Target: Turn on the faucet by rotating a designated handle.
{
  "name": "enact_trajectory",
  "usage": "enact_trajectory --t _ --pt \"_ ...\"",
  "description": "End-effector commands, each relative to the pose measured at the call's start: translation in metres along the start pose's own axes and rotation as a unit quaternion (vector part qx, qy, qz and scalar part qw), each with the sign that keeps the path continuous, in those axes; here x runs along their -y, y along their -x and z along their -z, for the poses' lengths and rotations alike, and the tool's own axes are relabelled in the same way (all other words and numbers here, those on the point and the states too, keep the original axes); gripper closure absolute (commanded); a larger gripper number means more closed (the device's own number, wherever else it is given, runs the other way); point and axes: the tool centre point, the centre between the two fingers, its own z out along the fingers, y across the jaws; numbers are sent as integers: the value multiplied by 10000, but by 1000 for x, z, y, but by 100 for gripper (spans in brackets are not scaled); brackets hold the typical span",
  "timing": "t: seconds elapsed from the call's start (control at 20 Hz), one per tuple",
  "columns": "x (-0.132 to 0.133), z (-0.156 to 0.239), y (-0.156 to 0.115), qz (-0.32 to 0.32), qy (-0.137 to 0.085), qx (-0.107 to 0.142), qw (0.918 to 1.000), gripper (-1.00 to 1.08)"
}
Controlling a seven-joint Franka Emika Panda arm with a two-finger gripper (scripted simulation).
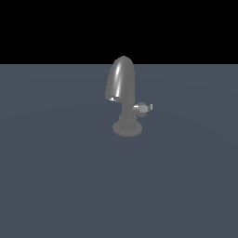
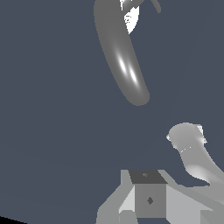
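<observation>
The grey faucet (image 1: 122, 83) stands upright on the dark floor in the exterior view, its big domed spout above a short stem and a round flared base (image 1: 127, 127). The handle (image 1: 143, 108), a short silvery stub with a lighter tip, sticks out of the stem toward the exterior view's right. No arm or gripper shows in that view. In the wrist view the spout (image 2: 124, 61) appears as a long shiny dome and the handle (image 2: 187, 139) as a thin dark-grey piece close by at the top edge. Grey blocky parts of my gripper (image 2: 148, 197) fill the frame's bottom edge, far from the handle; I cannot make out a gap between the fingers.
The faucet stands alone on a flat blue-grey floor (image 1: 56, 176), with a black background behind its far edge. No other object is in sight.
</observation>
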Motion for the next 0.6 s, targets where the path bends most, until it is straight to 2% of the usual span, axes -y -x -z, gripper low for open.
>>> enact_trajectory --t 0.0,0.3,0.55 --pt "3 1 -15 -221 -112 222 9994 108" --pt "9 0 -52 -764 -393 769 9933 108" --pt "10 -3 -85 -1248 -644 1256 9821 108"
